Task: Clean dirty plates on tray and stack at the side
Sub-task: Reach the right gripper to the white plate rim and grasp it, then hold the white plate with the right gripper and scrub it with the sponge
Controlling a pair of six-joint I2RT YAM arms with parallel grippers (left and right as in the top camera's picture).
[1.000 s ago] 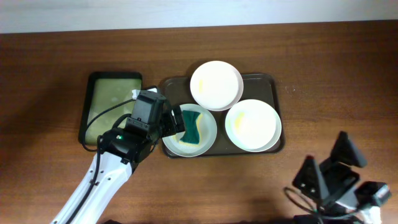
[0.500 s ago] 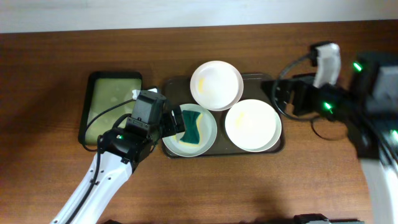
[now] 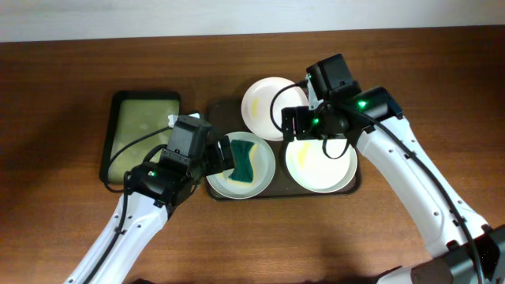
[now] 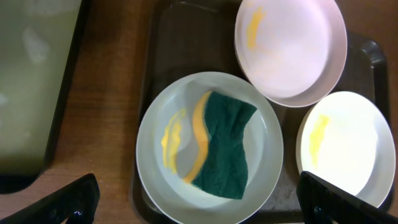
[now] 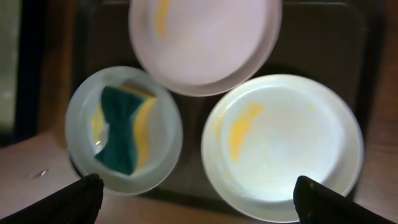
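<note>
The dark brown tray (image 3: 347, 102) holds three plates. The back plate (image 3: 274, 106) and the right plate (image 3: 319, 159) carry yellow smears. The left plate (image 3: 264, 170) holds a green and yellow sponge (image 3: 243, 160) over yellow streaks. My left gripper (image 3: 222, 156) is open and empty, above the left plate's near-left edge; in the left wrist view its fingers (image 4: 202, 202) straddle that plate (image 4: 264, 155) and the sponge (image 4: 227, 146). My right gripper (image 3: 316, 130) is open and empty, high over the tray between the back and right plates. The right wrist view shows its fingers (image 5: 199, 196) and all three plates.
A smaller black tray (image 3: 142, 134) with a yellow-green inside lies left of the brown tray, close to my left arm. Bare wooden table (image 3: 442, 63) surrounds both trays. The table's far edge meets a pale wall.
My right arm swung in from the table's right side and now hangs over the tray. The left arm, the sponge and the plates have not moved.
</note>
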